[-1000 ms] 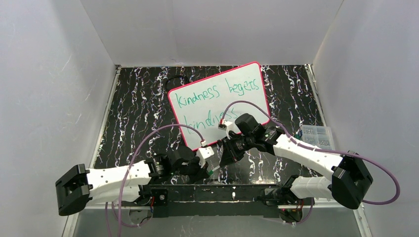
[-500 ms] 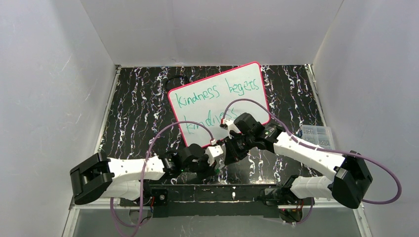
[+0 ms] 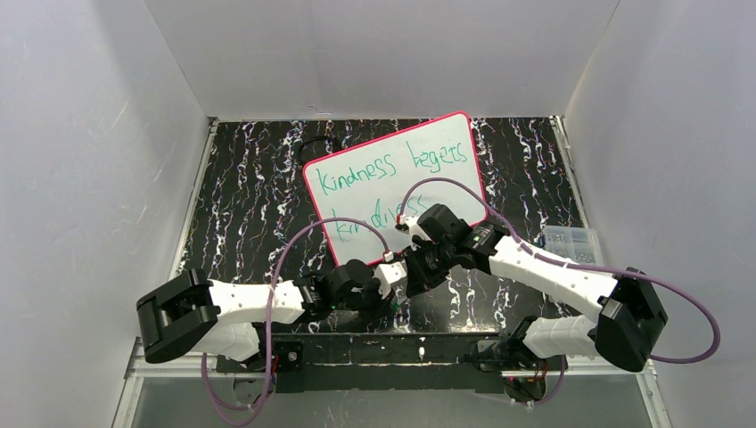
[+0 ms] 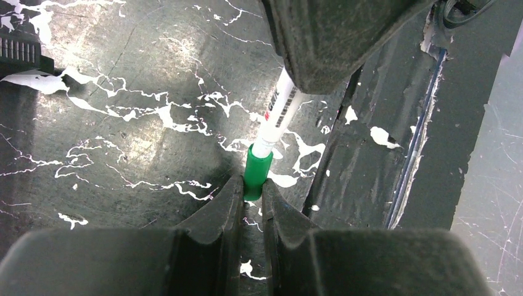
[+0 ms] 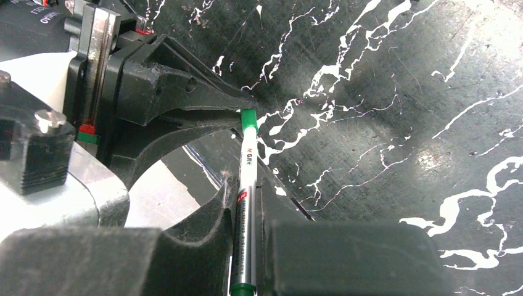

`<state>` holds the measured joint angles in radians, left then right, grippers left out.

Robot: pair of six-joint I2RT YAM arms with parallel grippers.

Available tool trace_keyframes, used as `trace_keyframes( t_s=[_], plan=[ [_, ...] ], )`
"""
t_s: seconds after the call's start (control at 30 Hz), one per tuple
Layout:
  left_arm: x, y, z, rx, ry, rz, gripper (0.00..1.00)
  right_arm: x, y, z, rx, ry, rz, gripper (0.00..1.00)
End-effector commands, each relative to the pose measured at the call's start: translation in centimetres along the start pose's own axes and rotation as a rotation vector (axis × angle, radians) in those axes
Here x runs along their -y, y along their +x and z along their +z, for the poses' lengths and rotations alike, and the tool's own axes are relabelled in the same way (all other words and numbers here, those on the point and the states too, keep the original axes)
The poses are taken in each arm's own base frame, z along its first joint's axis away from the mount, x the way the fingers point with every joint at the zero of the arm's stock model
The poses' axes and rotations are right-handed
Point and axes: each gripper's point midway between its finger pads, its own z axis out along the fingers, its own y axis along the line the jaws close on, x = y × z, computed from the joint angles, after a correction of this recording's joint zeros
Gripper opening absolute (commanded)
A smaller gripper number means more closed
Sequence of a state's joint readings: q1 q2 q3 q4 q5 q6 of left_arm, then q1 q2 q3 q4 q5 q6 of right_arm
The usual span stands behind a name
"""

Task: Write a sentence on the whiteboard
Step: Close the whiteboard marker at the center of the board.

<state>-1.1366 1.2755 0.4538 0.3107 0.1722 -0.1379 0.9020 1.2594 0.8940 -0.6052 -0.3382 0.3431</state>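
Observation:
The whiteboard (image 3: 434, 185) lies tilted at the back of the black marbled table. The green sentence (image 3: 392, 166) reads "kindness begets" over a second line that my right arm partly hides. Both grippers meet in front of the board's near edge. My right gripper (image 5: 247, 188) is shut on the barrel of a silver marker (image 5: 245, 213). My left gripper (image 4: 251, 185) is shut on the green cap (image 4: 256, 168), which sits over the marker's tip (image 4: 279, 111). From above, the left gripper (image 3: 389, 298) and right gripper (image 3: 406, 276) are nearly touching.
A clear plastic box (image 3: 571, 242) sits at the table's right edge. A black cable loop (image 3: 312, 143) lies behind the board's left corner. White walls close in three sides. The table's front edge (image 4: 407, 154) runs just beside the grippers.
My left arm has shifted a little to the right, its gripper still close to the right one. The right gripper has shifted slightly right. The board has not moved.

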Motion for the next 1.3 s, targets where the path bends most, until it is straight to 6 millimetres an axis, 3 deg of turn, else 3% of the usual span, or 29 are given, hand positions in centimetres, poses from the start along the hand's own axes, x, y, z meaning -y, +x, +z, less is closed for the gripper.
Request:
trace_keyframes(
  t_s=[0.0, 0.3, 0.67, 1.03, 1.27],
  plan=[
    [0.4, -7.2, 0.0, 0.241, 0.002, 0.032, 0.0, 0.1, 1.5, 0.7, -0.054, 0.014, 0.032, 0.01],
    [0.6, -7.2, -0.1, 0.263, 0.014, 0.033, 0.0, 0.2, 1.8, 1.7, -0.027, -0.015, 0.078, 0.01],
    [1.2, -6.3, -0.3, 0.26, 0.059, 0.067, 0.0, 1.2, 3.5, 2.9, -0.123, -0.005, 0.096, 0.01],
    [1.3, -5.7, -1.1, 0.29, 0.064, 0.069, 0.0, 1.2, 3.1, 2.6, -0.079, -0.139, 0.162, 0.01],
    [1.1, -5.6, -1.3, 0.299, 0.05, 0.062, 0.0, 2.3, 2.8, 2.5, -0.06, -0.097, 0.202, 0.01]
  ],
)
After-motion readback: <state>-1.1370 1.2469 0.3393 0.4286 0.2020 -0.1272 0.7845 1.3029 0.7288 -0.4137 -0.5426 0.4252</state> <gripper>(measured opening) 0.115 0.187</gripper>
